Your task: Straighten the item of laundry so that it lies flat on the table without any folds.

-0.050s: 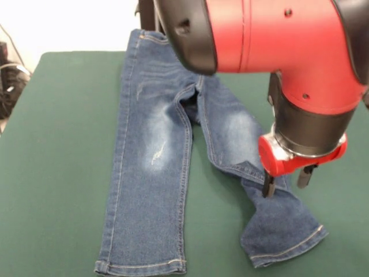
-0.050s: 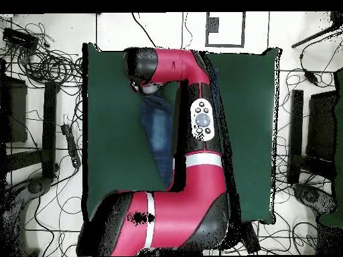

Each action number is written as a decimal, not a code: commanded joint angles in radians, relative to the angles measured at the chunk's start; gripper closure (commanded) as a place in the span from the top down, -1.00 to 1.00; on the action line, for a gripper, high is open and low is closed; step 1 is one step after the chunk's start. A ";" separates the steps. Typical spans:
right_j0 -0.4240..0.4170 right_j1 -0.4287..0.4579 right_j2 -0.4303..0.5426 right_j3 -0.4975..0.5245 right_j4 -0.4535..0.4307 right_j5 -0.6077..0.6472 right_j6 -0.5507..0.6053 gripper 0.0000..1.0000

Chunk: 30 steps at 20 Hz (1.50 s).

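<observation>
The item of laundry, a pair of small blue jeans (image 1: 153,150), lies on the green table (image 1: 57,144) with its waistband at the far edge. In the front view the left leg runs straight toward the near edge. The right leg bends at the knee, and its lower part (image 1: 285,228) angles off to the right with a crease at the bend. My gripper (image 1: 286,182) hangs just over that bend, open, with one fingertip (image 1: 268,187) at the cloth and nothing between the fingers. In the overhead view the arm hides most of the jeans (image 2: 159,130) and the gripper itself.
The red arm's wrist (image 1: 305,115) looms over the right half of the table. Green tabletop (image 2: 110,134) shows on both sides of the jeans. Cables and dark equipment (image 2: 40,67) lie on the floor around the table.
</observation>
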 commanded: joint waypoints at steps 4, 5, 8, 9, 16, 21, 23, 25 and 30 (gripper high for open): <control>0.053 0.095 0.038 0.064 -0.022 -0.118 0.094 1.00; 0.055 0.106 0.035 0.052 -0.026 -0.122 0.093 1.00; 0.059 0.131 0.025 0.035 -0.041 -0.156 0.089 1.00; 0.058 0.135 0.024 0.042 -0.044 -0.175 0.088 1.00; 0.053 0.125 0.006 0.092 -0.059 -0.274 0.108 -1.00; 0.049 0.116 0.014 0.109 -0.044 -0.270 0.124 -1.00; 0.050 0.120 0.016 0.102 -0.041 -0.263 0.124 -1.00; 0.046 0.121 0.022 0.104 -0.036 -0.267 0.124 -1.00; 0.007 0.091 0.065 0.129 0.022 -0.260 0.128 -1.00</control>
